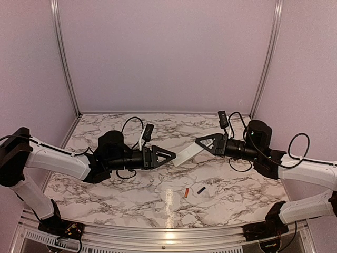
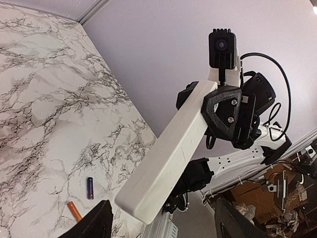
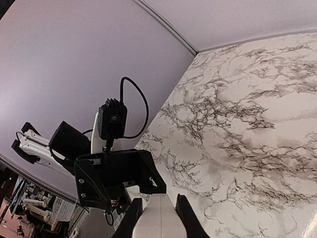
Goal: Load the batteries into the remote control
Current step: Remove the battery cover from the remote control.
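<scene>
Under the remote control, the marbled worktop (image 1: 131, 190) spreads out flat and glossy. The remote is lifted clear of it and slanted in the air.

At the remote's right end, the right pincer (image 1: 202, 142) is clamped across the thickness, as the right wrist view shows, with a finger pressed on each broad face. At the remote's left end, the left pincer (image 1: 169, 156) stands with its fingers spread wide. It is just beside that end and grips nothing.

The remote control (image 1: 188, 154) itself is a slim white plastic bar. It is likely light, stiff and hollow, with smooth flanks that could slide in a loose grip. The plain face shows towards the left wrist camera, and no battery hatch can be made out on it. A firm hold across the thickness near one end seems best, as it leaves the rest of the body free for loading.

Below the remote, towards the arms' bases, the two batteries lie on the worktop well apart from it. The orange one (image 1: 186, 193) and the black one (image 1: 201, 190) are close together without touching. They are probably hard, slick and ready to roll, so each wants pinching across the middle of its barrel. A careless approach could knock the neighbour away.
</scene>
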Controlling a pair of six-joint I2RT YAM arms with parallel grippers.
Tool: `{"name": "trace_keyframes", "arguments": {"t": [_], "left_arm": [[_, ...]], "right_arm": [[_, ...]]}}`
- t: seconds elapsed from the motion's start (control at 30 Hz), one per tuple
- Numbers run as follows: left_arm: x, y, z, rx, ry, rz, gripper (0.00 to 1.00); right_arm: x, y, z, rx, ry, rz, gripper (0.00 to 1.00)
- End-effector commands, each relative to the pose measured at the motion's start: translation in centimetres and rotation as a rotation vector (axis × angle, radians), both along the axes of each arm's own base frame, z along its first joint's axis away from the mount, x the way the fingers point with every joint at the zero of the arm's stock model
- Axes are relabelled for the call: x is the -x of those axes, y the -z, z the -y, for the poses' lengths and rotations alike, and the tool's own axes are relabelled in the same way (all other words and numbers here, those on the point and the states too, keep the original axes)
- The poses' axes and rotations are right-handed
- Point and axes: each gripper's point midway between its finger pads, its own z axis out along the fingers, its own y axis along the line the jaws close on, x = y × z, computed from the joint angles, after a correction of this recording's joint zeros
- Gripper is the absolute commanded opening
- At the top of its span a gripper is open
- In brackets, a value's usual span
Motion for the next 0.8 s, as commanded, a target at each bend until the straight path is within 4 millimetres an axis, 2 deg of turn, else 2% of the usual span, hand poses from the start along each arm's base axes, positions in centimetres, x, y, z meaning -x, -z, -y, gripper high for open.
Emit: {"name": "trace_keyframes", "arguments": {"t": [0.0, 0.2, 0.37, 0.63, 0.77], "left_arm": [[-1.0, -1.9, 0.7, 0.117, -0.032, -0.03, 0.73], [-1.5, -1.1, 1.9, 0.109, -0.033, -0.058, 0.7], [-2.1, -0.6, 2.0, 0.109, -0.061, -0.081, 0.61], [-2.7, 0.8, 1.5, 0.148, -0.072, -0.153, 0.38], [-2.5, 1.6, 1.6, 0.14, -0.055, -0.169, 0.35]], "right_arm": [[-1.2, -2.4, 0.9, -0.083, 0.082, 0.034, 0.0], [-1.4, -2.5, 0.7, -0.104, 0.079, 0.019, 0.0], [-1.3, -2.3, 0.2, -0.116, 0.049, 0.005, 0.0], [-1.1, -2.9, 0.1, -0.131, 0.04, 0.011, 0.0], [-1.0, -3.4, 0.2, -0.146, 0.036, 0.021, 0.0]]}}
